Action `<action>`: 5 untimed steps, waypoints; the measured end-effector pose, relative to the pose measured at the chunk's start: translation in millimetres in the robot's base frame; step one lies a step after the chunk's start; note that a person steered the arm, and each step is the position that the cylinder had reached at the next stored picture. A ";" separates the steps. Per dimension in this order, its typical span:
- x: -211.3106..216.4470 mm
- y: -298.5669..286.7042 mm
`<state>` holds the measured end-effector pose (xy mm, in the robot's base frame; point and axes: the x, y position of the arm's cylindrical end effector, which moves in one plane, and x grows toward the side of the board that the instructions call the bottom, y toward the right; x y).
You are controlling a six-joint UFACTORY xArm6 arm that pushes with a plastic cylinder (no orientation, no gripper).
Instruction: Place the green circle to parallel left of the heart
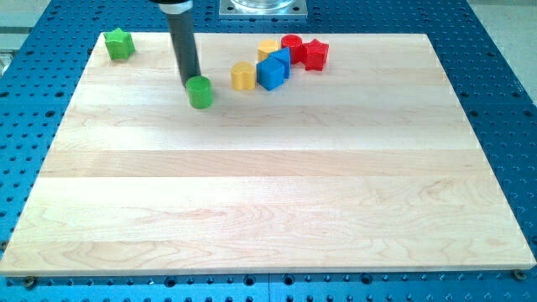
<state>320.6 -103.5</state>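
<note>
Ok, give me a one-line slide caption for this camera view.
My tip touches the green circle from its upper left, left of the yellow heart on the wooden board.

Legible markings: none.
No text, label, brand, number or sign can be read on the surface (268, 193) or any block.

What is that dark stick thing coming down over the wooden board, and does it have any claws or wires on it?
That is my arm's end: a straight, smooth, dark grey cylindrical rod, slightly glossy, with a wider black collar at the view's top. It has no claws, cables or markings that show. My tip is plain and blunt, beside the green round block.
</note>
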 end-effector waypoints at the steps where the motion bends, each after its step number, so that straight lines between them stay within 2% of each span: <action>1: 1.8 73.6; 2: -10.7 129.4; 3: -8.6 124.4; 4: 24.2 65.6; 5: 66.4 54.0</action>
<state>387.0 -49.5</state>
